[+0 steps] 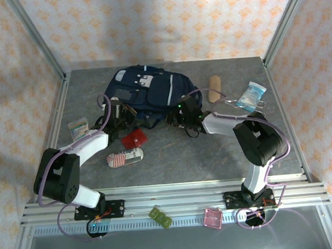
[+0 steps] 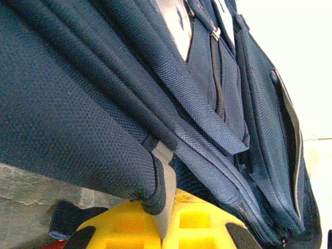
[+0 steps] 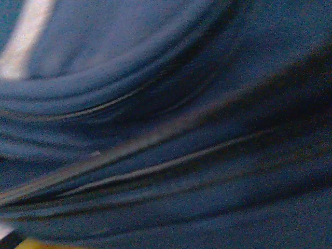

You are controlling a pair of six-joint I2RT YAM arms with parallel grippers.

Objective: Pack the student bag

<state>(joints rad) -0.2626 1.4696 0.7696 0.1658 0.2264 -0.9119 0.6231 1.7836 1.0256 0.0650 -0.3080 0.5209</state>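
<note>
The student bag [image 1: 146,89] lay at the far centre of the worktop [image 1: 174,164], front pocket uppermost, with both arms reaching to its near edge. The left gripper [image 1: 118,113] stood at the bag's near-left corner. In the left wrist view its yellow fingers [image 2: 207,223] were fully closed on a padded mesh edge of the bag, with the fabric pinched between them. This hold was judged to be an anchor or lift point, keeping the bag from sliding or raising its opening for loading. The right gripper [image 1: 181,116] stood at the near-right edge, close against navy fabric. The blurred right wrist view did not show how wide its jaws stood or whether they held anything, so its state cannot be told. Items judged to be awaiting packing lay apart from the bag: a red wallet [image 1: 134,138] and a striped pencil case [image 1: 124,157] beside the left arm, and a tan oblong item [image 1: 215,88] and a clear packet [image 1: 250,96] at the far right. Packing was therefore judged to be at an early stage.
</note>
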